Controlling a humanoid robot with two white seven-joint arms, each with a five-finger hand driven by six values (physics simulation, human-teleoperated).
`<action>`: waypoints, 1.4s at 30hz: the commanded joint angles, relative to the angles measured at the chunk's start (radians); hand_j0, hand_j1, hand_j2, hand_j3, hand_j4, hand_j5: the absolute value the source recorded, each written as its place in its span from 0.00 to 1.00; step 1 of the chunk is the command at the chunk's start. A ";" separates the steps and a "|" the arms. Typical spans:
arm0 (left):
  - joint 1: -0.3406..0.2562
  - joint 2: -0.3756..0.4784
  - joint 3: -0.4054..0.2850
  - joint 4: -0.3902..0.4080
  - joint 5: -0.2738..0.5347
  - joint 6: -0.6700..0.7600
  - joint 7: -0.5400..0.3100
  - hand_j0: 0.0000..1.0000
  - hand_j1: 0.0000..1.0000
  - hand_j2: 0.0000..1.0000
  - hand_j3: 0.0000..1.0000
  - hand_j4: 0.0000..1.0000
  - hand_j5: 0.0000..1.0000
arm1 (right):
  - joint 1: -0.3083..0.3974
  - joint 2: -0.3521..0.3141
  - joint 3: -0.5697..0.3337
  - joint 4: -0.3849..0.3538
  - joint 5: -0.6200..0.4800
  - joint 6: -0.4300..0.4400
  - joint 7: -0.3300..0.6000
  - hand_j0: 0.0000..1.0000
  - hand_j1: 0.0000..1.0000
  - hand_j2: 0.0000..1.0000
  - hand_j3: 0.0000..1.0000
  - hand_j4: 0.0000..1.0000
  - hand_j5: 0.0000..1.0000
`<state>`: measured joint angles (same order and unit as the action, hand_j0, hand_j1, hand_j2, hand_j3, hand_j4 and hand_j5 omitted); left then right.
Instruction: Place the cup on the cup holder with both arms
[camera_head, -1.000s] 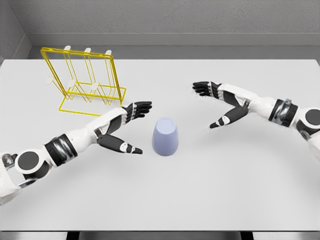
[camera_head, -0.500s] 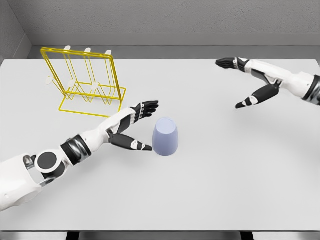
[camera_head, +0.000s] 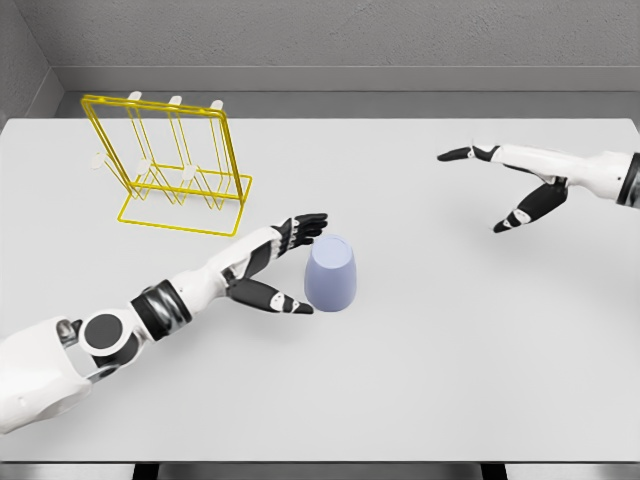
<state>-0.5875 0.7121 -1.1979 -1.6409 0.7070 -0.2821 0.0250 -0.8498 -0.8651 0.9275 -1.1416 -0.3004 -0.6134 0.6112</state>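
1. A yellow wire cup holder (camera_head: 170, 165) is seen standing on the white tabletop (camera_head: 420, 350) at the far left, with pale pegs rising inside its frame; nothing is hung on it, and the pegs are partly masked by the wires.
2. The left hand (camera_head: 275, 265) is shown spread open beside the cup, its fingers extended past the cup's upper left and its thumb lying at the base; whether the cup is actually touched cannot be told, and nothing is gripped.
3. A pale lilac cup (camera_head: 330, 273) is seen upside down on the tabletop near the centre, well apart from the holder; its interior is hidden.
4. The right hand (camera_head: 510, 185) is held open and empty at the far right, well apart from the cup, its arm cut off by the picture's edge.
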 joint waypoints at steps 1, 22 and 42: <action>0.000 -0.010 0.001 -0.002 -0.008 0.000 0.000 1.00 1.00 1.00 1.00 1.00 1.00 | 0.000 -0.002 -0.010 0.008 0.037 0.003 0.000 1.00 1.00 1.00 1.00 1.00 1.00; 0.011 -0.016 0.006 0.035 -0.012 0.000 0.004 1.00 1.00 1.00 1.00 1.00 1.00 | -0.008 0.002 -0.022 0.042 0.037 0.003 0.000 1.00 1.00 1.00 1.00 1.00 1.00; 0.012 -0.102 0.006 0.084 -0.040 -0.002 0.007 1.00 1.00 1.00 1.00 1.00 1.00 | -0.008 0.011 -0.024 0.048 0.037 0.003 0.000 1.00 1.00 1.00 1.00 1.00 1.00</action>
<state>-0.5753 0.6167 -1.1927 -1.5580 0.6683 -0.2836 0.0321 -0.8575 -0.8556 0.9049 -1.0947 -0.2562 -0.6134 0.6112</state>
